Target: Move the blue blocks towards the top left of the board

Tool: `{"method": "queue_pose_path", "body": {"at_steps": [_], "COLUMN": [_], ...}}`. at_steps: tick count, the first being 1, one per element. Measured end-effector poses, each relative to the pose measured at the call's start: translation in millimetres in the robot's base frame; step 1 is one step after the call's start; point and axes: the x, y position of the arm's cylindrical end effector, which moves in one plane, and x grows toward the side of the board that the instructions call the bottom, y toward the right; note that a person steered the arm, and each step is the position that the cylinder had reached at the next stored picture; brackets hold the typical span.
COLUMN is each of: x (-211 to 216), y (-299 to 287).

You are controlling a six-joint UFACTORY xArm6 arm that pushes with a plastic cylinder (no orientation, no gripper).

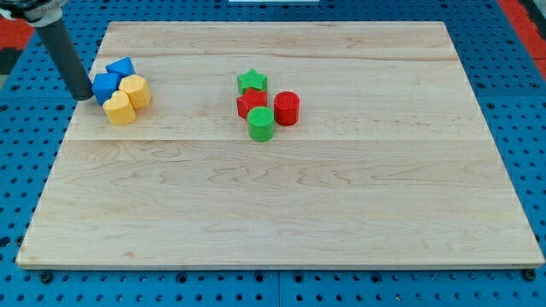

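Two blue blocks sit near the board's left edge in the upper part: one blue block (122,66) at the view's top of the cluster and another blue block (107,86) just below-left of it. Two yellow blocks touch them: a yellow hexagon-like block (136,90) and a yellow heart-like block (119,109). My tip (83,95) is at the board's left edge, right beside the lower blue block on its left, touching or nearly so.
Mid-board stands a second cluster: a green star (252,82), a red star-like block (251,104), a red cylinder (287,108) and a green cylinder (261,124). The wooden board (281,196) lies on a blue perforated table (17,170).
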Motion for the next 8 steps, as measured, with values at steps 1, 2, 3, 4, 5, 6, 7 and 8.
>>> {"method": "queue_pose_path", "body": {"at_steps": [1, 2, 3, 4, 5, 6, 7, 8], "x": [-5, 35, 56, 32, 10, -6, -28, -36], "y": [0, -15, 0, 19, 21, 26, 33, 62]}}
